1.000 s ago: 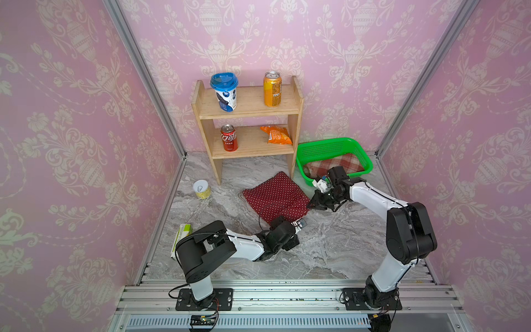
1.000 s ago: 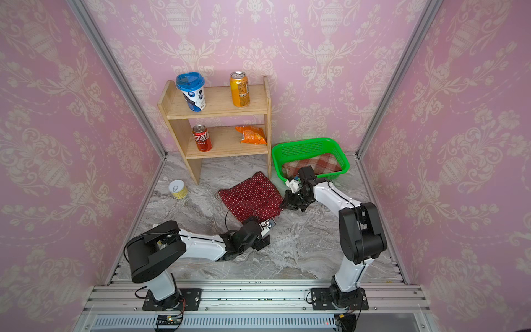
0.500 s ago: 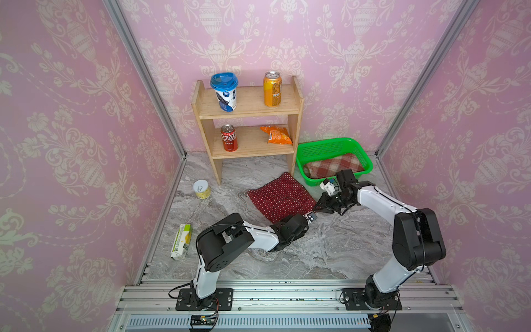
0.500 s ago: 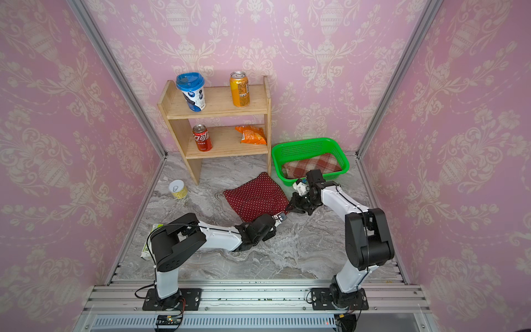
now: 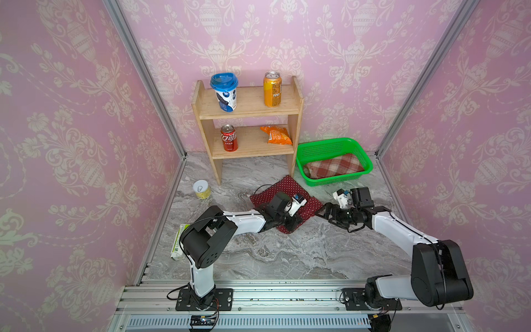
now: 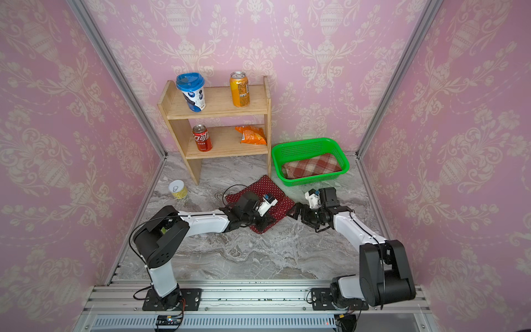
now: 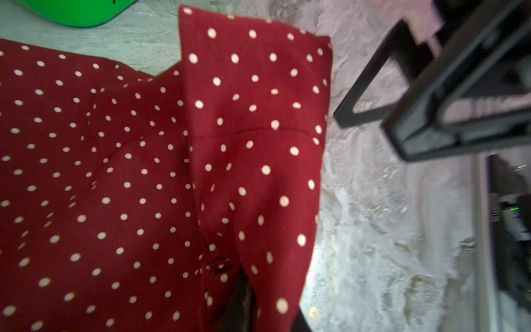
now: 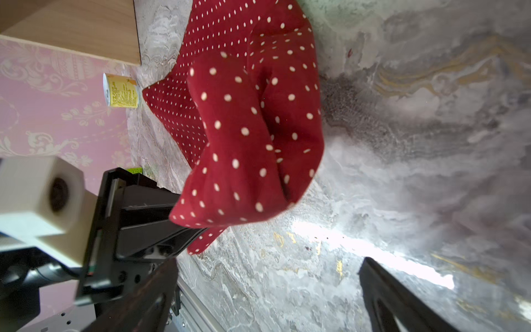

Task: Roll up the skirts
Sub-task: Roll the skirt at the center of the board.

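Left end effector (image 8: 186, 232) is closed on the near edge of the polka-dot skirt (image 5: 287, 189) and holds a turned-over fold raised off the surface (image 5: 287, 258). Both wrist views show that fold lying back over the cloth beneath. The right end effector (image 5: 326, 215) sits at 3 o'clock from the left one, just beside the skirt's edge. Its jaws are wide apart, with nothing held and no cloth touched. The polka-dot skirt lies mid-surface, at 7 o'clock from the green basket (image 5: 330, 140), mostly flat beyond the fold. Judgement: the step in hand is starting the roll on this skirt, and only one end of the fold is secured. To do it well, the right end effector should take the free end of the same fold at a matching depth. Both should then carry the fold toward 12 o'clock level and in step, keeping the turns snug so the roll does not skew or go slack. Farther off, at 1 o'clock on the surface, the plaid skirt (image 5: 334, 166) lies bundled inside the basket; whether it is rolled cannot be told.
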### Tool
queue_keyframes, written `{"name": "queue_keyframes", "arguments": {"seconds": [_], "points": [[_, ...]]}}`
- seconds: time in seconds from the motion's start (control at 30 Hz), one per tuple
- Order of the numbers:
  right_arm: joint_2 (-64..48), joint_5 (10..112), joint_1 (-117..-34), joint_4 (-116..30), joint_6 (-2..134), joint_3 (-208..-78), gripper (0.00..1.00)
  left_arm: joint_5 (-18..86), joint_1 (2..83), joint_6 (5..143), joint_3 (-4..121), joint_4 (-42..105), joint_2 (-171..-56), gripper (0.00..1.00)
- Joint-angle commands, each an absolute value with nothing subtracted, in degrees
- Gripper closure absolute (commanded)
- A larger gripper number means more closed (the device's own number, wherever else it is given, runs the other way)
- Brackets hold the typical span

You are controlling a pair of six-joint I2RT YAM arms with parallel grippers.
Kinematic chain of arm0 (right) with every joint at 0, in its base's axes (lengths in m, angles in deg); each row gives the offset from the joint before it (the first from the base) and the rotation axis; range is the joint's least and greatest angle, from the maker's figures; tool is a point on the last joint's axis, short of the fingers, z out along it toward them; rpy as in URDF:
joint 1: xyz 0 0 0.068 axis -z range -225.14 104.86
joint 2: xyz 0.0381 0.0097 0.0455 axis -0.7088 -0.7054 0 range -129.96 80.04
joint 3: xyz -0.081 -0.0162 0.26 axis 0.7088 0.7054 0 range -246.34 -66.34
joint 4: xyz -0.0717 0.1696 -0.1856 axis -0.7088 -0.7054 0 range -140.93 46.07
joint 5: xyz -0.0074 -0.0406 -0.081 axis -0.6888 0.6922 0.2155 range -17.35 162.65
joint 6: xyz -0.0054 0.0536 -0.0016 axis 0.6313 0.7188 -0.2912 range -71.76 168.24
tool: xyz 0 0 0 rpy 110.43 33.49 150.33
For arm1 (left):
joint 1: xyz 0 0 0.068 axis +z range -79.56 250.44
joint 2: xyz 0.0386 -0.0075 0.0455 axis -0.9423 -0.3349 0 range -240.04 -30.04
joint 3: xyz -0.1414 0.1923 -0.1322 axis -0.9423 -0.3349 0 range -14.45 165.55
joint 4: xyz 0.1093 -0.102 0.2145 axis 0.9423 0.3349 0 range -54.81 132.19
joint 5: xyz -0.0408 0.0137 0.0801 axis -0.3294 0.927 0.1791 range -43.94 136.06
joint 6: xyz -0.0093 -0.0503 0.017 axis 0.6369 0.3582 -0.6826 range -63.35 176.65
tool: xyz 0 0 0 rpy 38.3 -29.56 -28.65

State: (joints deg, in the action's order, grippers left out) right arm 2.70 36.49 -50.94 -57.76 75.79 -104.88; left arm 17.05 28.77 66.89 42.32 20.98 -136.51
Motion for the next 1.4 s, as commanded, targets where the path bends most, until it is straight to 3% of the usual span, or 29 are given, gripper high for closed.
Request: {"name": "queue_keyframes", "arguments": {"seconds": [0.0, 0.5, 0.83, 0.93, 1.07, 1.1, 1.23, 1.37], "points": [[4.5, 36.4, -51.0, -45.9, 80.9, -100.6, 0.0, 0.2, 30.8, 80.5, 42.3, 11.5, -139.8, 0.86], [-10.3, 35.9, -52.9, -24.9, 88.4, -102.3, 0.07, -3.0, 36.2, 96.4, 37.8, -8.0, -149.2, 0.89], [-19.5, 36.6, -54.9, -21.6, 89.1, -107.4, 0.22, -2.3, 36.9, 97.2, 37.4, -6.2, -151.9, 0.85], [-21.6, 36.5, -55.3, -21.4, 89.3, -109.3, 0.33, -1.6, 36.9, 96.5, 36.9, -4.3, -152.5, 0.78], [-22.4, 35.6, -55.4, -23.7, 89.1, -112.1, 0.89, 1.0, 36.9, 92.3, 35.2, 1.0, -150.3, 0.52], [-22.1, 35.4, -55.6, -25.3, 88.7, -113.0, 0.98, 1.8, 36.7, 90.9, 34.9, 3.0, -148.9, 0.45], [-21.1, 35.9, -56.5, -39.0, 83.9, -119.0, 1.0, 10.2, 35.3, 80.2, 34.7, 17.8, -141.0, 0.26], [-21.9, 37.0, -57.7, -53.6, 78.5, -124.7, 1.0, 27.3, 31.5, 69.2, 34.4, 30.0, -130.8, 0.09]]}}
